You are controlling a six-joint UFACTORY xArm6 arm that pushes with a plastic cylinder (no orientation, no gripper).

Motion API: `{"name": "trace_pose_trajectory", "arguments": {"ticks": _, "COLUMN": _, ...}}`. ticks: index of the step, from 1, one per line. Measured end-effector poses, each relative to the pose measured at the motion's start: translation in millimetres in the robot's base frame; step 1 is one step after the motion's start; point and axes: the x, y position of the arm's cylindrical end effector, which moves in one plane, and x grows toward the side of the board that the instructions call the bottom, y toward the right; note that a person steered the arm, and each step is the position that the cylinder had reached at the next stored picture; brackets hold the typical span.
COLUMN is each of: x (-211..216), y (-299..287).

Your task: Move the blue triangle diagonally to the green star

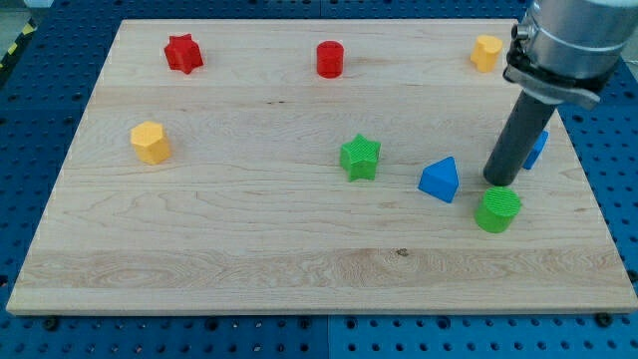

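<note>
The blue triangle lies right of the board's middle. The green star sits a short way to its left and slightly higher; the two are apart. My tip is down on the board just right of the blue triangle, with a small gap between them, and just behind a green cylinder. The dark rod rises from the tip to the view's top right.
A second blue block is partly hidden behind the rod. A red star and a red cylinder sit near the top edge. Yellow blocks sit at the top right and at the left.
</note>
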Motion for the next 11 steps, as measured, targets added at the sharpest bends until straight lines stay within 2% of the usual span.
{"name": "trace_pose_trajectory", "arguments": {"ticks": 1, "x": 2, "y": -79}}
{"name": "trace_pose_trajectory", "arguments": {"ticks": 2, "x": 2, "y": -106}}
{"name": "trace_pose_trajectory", "arguments": {"ticks": 4, "x": -14, "y": -58}}
{"name": "trace_pose_trajectory", "arguments": {"ticks": 5, "x": -16, "y": -95}}
{"name": "trace_pose_trajectory", "arguments": {"ticks": 7, "x": 9, "y": -186}}
{"name": "trace_pose_trajectory", "arguments": {"ticks": 9, "x": 6, "y": -170}}
{"name": "trace_pose_trajectory", "arguments": {"ticks": 11, "x": 30, "y": -209}}
